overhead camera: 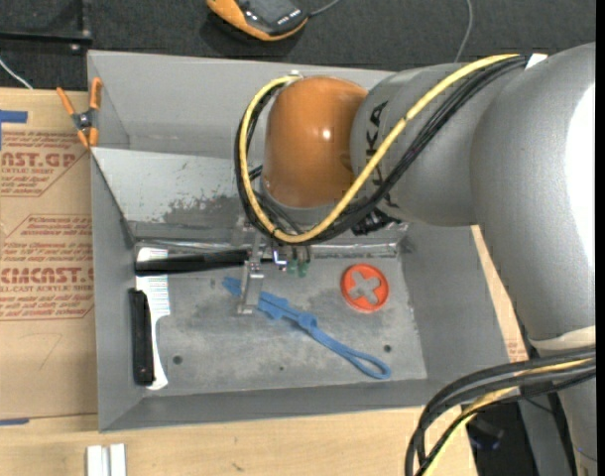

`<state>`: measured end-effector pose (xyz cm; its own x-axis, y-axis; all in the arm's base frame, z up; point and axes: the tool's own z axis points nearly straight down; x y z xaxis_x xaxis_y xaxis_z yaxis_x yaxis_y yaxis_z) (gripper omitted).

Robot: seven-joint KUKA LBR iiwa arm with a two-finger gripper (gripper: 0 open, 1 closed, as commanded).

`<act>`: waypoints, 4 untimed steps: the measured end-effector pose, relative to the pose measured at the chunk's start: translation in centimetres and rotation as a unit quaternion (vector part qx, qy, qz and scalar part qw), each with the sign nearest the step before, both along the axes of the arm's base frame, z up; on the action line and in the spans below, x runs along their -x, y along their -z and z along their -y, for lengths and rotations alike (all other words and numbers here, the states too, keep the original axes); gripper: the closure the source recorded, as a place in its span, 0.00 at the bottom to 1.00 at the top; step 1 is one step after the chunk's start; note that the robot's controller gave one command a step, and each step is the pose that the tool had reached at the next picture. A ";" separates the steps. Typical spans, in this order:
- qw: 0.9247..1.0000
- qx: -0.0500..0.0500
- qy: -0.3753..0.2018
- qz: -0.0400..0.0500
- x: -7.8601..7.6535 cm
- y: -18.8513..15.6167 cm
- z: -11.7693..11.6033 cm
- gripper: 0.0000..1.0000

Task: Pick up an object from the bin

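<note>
gripper point(249, 288) low over left end of blue tool point(322, 337) | tool runs long toward the lower right | open or closed: can't tell

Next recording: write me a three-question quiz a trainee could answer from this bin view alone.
1. Fill in: the round disc with the grey cross is coloured ____.
2. Multiple choice: which part of the blue long tool is nearest the gripper? A) its looped end, B) its left end, C) its middle.
3. True or false: the black-handled brush with white bristles lies at the right side of the view.

Key: 1 orange; 2 B; 3 false, it lies at the left.
</note>
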<state>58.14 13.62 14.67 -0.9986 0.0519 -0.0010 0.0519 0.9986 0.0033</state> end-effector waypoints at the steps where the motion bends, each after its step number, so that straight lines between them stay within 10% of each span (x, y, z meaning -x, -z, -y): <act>1: 0.998 0.001 0.055 -0.002 2.0 2.9 4.9 0.00; 2: 0.994 -0.001 0.106 0.000 -0.5 7.9 2.2 0.00; 3: 0.992 0.000 0.129 -0.003 4.8 7.7 4.1 1.00; 4: 0.992 0.000 0.129 -0.003 4.8 7.7 4.1 1.00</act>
<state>53.39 9.49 7.00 -0.9521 0.3056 0.0050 0.3056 0.9521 0.0027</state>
